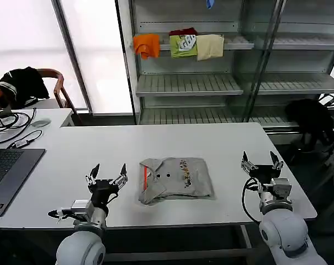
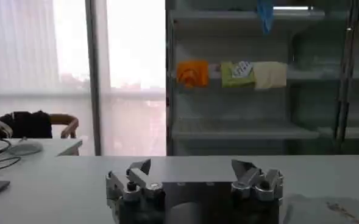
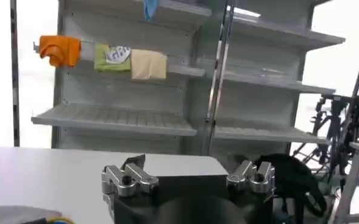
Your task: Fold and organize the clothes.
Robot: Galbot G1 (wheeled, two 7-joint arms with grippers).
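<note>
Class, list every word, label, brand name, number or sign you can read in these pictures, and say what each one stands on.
No text reads clearly enough to quote.
Grey T-shirt, folded on the white table: a row of small multicoloured print marks, too small to read.
Green folded cloth on the shelf: a white printed patch, blurred, unreadable.
Laptop keys: too small to read.
</note>
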